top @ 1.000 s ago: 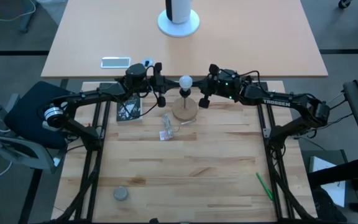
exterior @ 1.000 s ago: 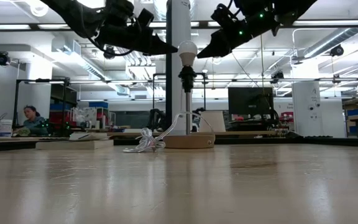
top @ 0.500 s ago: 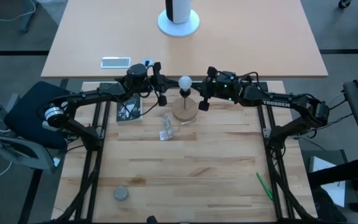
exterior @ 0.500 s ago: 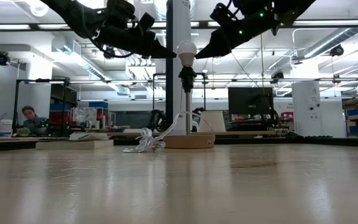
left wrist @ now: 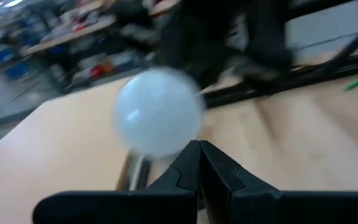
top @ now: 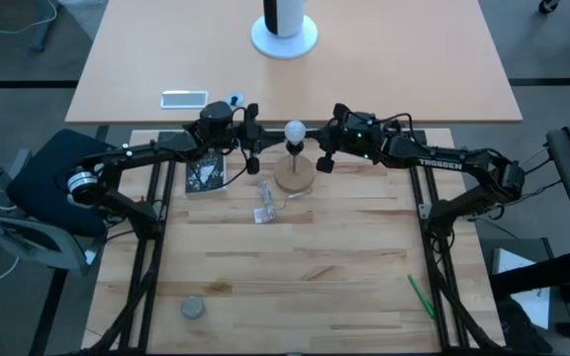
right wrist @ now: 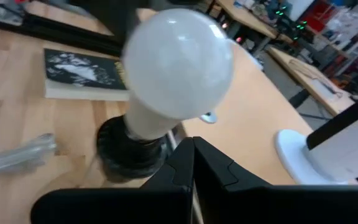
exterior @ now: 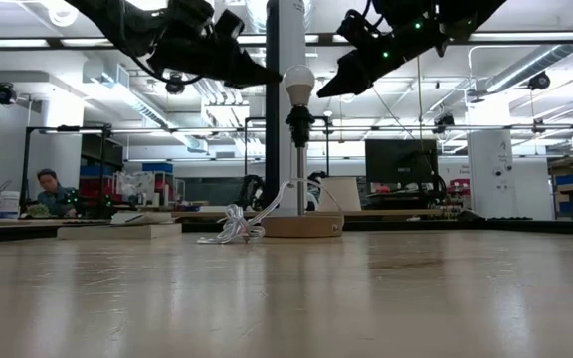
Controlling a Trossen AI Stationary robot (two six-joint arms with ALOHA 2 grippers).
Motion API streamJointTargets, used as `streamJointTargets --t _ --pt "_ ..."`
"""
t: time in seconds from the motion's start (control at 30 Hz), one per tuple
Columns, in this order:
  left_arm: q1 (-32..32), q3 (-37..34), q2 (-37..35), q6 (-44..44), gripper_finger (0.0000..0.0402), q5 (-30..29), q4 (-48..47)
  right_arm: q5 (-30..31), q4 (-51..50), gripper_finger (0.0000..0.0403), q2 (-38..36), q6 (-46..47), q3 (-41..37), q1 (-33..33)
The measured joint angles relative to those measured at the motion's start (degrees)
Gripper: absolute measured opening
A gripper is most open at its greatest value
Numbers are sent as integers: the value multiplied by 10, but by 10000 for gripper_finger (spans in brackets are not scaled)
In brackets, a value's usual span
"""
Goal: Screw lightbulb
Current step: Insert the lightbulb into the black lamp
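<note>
The white lightbulb [top: 295,130] [exterior: 299,82] stands upright with its base in the black socket [exterior: 298,121]. The socket tops a thin stem that rises from a round wooden disc [top: 295,175] near the table's far edge. My left gripper [exterior: 275,80] [left wrist: 199,146] is shut, its tip level with the globe on the bulb's left. My right gripper [exterior: 322,91] [right wrist: 193,142] is shut as well, slanting down toward the bulb's right side, just under the globe. My left gripper's shut tip stands right next to the globe's left side [exterior: 286,82]; I cannot tell whether it touches. My right gripper's shut tip stands right next to the bulb's lower right side [exterior: 313,94]; I cannot tell whether it touches either.
A dark book [top: 204,175] lies left of the disc. A clear bundled cord [top: 264,203] lies in front of it. A grey round thing [top: 193,309] and a green pen [top: 421,297] sit near the front edge. On the far desk are a phone [top: 184,98] and a white stand [top: 284,35].
My left gripper has turned a little at its wrist beside the bulb. The bulb and its stand have kept still.
</note>
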Motion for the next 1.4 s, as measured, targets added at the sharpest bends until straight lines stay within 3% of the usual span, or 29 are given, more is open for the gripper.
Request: streamJointTargets --t 0.13,0.33,0.63,0.8,0.9,1.03,1.1,1.4 --pt "0 0 8 -6 0 4 18 -12 31 0 10 -13 0 -4" --pt "0 0 19 -16 0 -55 31 -24 25 0 10 -15 1 1" --pt "3 0 33 -19 0 -90 30 -37 2 0 9 -15 2 20" --pt "5 0 30 -20 0 -92 6 -26 -11 0 8 -8 2 22" --pt "5 0 19 -20 0 -85 -20 15 -25 0 7 -9 2 19" --pt "6 0 12 -2 0 -5 -20 29 -8 0 11 -17 2 6" --pt "5 0 12 5 0 9 -2 28 10 0 15 -19 2 -1" --pt "6 0 20 -5 0 -37 33 -26 31 0 16 -21 3 -2"
